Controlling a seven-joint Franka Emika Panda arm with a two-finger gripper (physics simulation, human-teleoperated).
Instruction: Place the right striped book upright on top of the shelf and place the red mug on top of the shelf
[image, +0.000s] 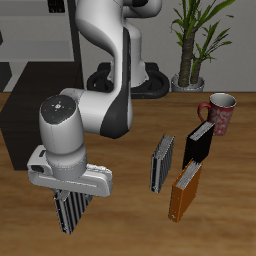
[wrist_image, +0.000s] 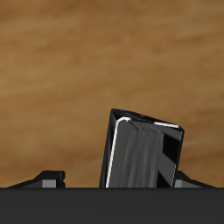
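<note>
Four books are in sight. One, the right striped book (image: 75, 212), stands on the table between the open jaws of the gripper (image: 71, 198), below the hand near the table's (image: 130, 225) front edge. In the wrist view the book (wrist_image: 144, 157) leans slightly between the fingers (wrist_image: 51, 178), over bare wood. From the gripper, the black shelf (image: 20, 125) lies at about eleven o'clock. A greyer striped book (image: 163, 163), a black book (image: 198, 143) and an orange book (image: 185, 192) stand around two to three o'clock. The red mug (image: 220, 112) stands upright at two o'clock, beyond the black book.
</note>
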